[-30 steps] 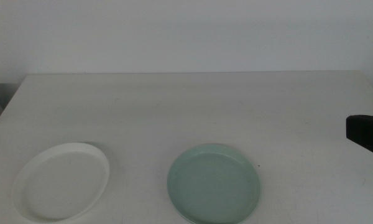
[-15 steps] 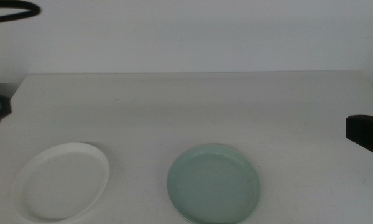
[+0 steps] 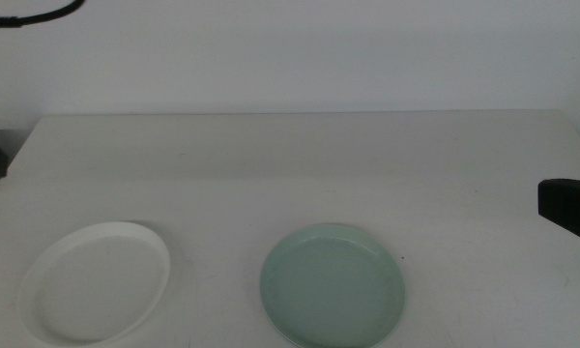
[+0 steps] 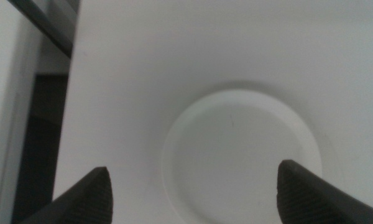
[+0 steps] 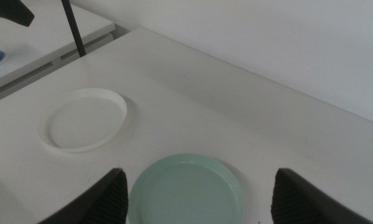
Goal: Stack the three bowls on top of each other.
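The white bowl (image 3: pixel 95 282) is shallow, round and plate-like with a low rim; it sits upright and empty on the pale worktop (image 3: pixel 300 164), at its near left. The pale mint green bowl (image 3: pixel 333 286), of about the same size and shape, sits upright and empty to its right, well apart from it, near the front edge.

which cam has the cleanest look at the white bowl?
Right wrist view: the white bowl shows whole, though small. Middle view clips its lower rim; left wrist view shows it large but cuts off its near part.
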Tool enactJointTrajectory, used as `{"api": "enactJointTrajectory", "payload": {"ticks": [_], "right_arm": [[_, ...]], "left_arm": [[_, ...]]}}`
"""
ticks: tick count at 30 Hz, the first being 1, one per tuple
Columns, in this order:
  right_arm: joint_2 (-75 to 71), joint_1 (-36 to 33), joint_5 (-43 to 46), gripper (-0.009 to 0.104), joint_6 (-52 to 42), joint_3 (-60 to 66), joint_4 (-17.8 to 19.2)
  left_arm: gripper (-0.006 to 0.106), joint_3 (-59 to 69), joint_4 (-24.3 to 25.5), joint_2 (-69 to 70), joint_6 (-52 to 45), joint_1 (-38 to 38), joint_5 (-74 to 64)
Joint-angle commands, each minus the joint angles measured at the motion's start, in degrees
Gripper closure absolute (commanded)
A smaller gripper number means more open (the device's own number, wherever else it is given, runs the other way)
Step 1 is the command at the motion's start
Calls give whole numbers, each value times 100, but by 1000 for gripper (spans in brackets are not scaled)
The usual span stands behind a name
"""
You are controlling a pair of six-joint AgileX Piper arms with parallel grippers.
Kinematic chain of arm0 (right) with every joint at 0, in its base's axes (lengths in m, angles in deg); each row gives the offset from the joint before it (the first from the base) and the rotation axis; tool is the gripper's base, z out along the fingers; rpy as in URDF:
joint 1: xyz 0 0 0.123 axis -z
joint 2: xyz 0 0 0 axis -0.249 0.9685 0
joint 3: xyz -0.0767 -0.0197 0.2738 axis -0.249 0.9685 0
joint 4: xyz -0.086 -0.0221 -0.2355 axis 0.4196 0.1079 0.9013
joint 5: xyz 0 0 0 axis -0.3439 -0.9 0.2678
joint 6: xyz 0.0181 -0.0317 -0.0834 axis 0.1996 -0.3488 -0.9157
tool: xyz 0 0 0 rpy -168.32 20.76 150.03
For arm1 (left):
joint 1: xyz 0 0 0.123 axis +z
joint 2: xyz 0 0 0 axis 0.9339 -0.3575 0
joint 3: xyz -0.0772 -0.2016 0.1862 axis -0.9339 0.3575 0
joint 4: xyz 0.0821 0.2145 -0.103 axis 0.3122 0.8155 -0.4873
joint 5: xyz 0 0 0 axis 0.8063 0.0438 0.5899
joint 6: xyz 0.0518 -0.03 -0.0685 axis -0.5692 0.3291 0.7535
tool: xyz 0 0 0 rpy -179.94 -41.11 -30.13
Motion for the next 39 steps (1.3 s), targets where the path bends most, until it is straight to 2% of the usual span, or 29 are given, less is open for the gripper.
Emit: {"api": "enactJointTrajectory", "payload": {"ticks": [1,5,9,14,25,32,39], "right_arm": [[2,1,344,36,-34,-153,-48],[2,1,344,36,-34,-153,-48],[2,1,344,36,-34,-153,-48],[2,1,344,36,-34,-153,-48],[2,1,344,36,-34,-153,-48],[2,1,344,36,-34,-153,-48],[2,1,344,36,-34,-153,-48]], "left_arm": [[12,-261,-837,-149,-834,489,66],[12,-261,-1618,-505,-1894,1244,-201],[12,-261,-1996,-997,-2453,1844,-665],[12,-261,-2052,-1725,-2866,2163,-848],[12,-261,-2178,-3145,-3083,2157,-670],[12,-261,-2645,-3787,-3329,2157,-440],[18,-261,-2414,-4065,-3269,1879,-161]]}}
